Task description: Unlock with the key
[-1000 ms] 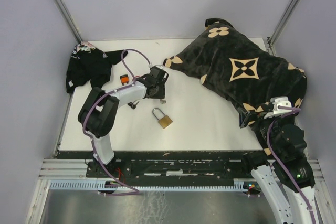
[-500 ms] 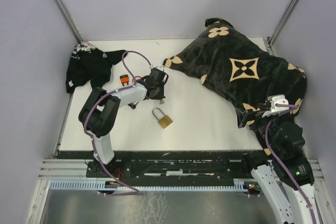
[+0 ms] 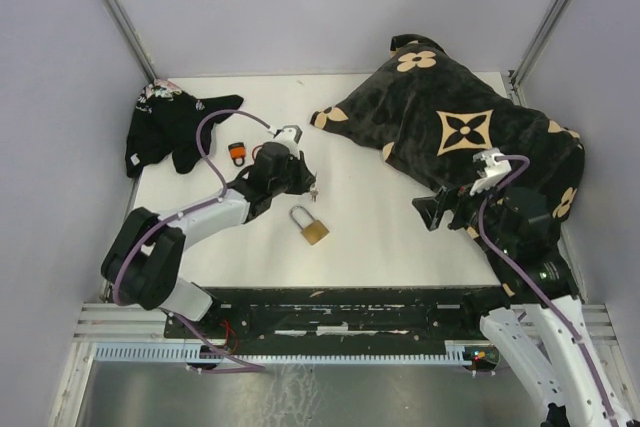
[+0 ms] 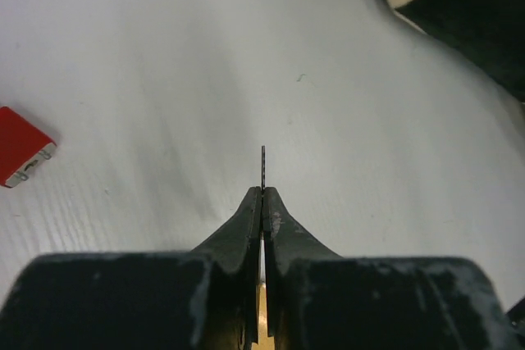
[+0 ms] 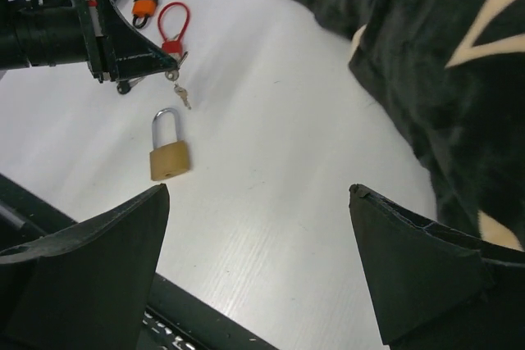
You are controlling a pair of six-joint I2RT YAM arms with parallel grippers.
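A brass padlock (image 3: 312, 228) (image 5: 168, 158) with a silver shackle lies flat on the white table, shackle pointing away from the arms. My left gripper (image 3: 304, 183) (image 4: 262, 190) (image 5: 166, 64) hovers just behind the padlock. It is shut on the key (image 4: 263, 166), whose thin blade sticks out past the fingertips. A second small key (image 5: 182, 96) dangles below the gripper, above the padlock's shackle. My right gripper (image 3: 430, 212) (image 5: 258, 194) is wide open with nothing between its fingers, to the right of the padlock.
A small orange padlock (image 3: 237, 152) (image 5: 144, 4) and a red cable lock (image 5: 172, 24) (image 4: 20, 156) lie behind the left gripper. A black garment (image 3: 165, 127) sits at the back left. A big dark blanket with beige flowers (image 3: 460, 127) (image 5: 443, 55) fills the right side.
The left gripper has closed on the key and lifted it off the table towards the padlock, its elbow drawing back. The right gripper, still open, has moved left over the table.
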